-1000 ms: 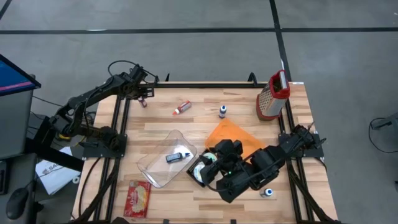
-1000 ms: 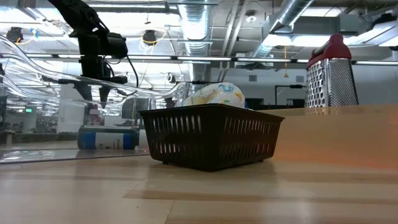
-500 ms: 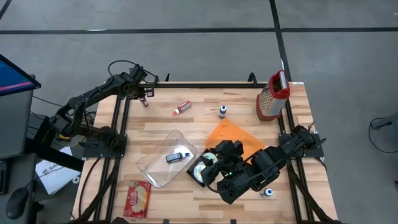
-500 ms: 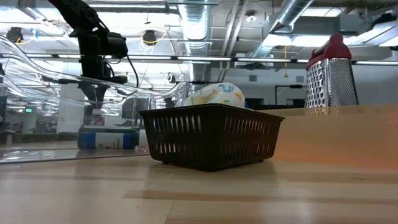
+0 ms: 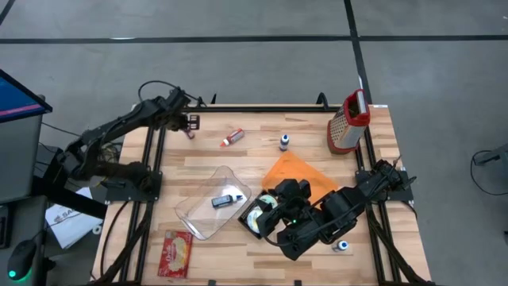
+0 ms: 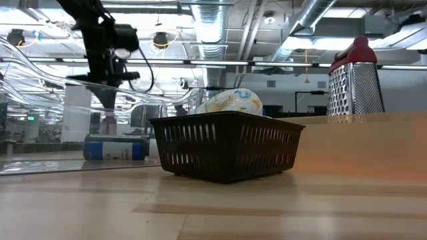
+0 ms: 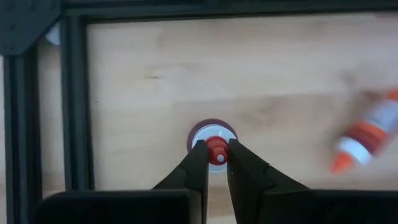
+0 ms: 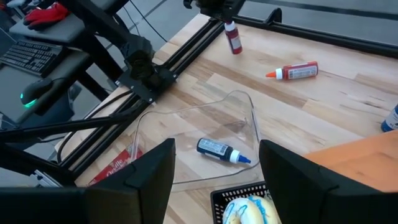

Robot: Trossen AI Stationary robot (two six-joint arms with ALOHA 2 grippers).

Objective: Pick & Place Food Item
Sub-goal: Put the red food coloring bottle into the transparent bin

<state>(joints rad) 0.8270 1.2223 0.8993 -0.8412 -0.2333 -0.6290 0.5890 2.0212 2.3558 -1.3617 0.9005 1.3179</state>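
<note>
Pinching the red cap of a small red-capped bottle [image 7: 214, 144], the left gripper [image 7: 216, 154] sits at the table's far left corner, its jaws closed on the neck. In the right wrist view the bottle [image 8: 233, 37] looks clear of the wood, hanging upright. A steady vertical lift seems wise, since the hold is only on the narrow cap. The right gripper [image 8: 214, 168] waits open over the black basket [image 5: 255, 218], beside the clear tray [image 8: 186, 140].
</note>
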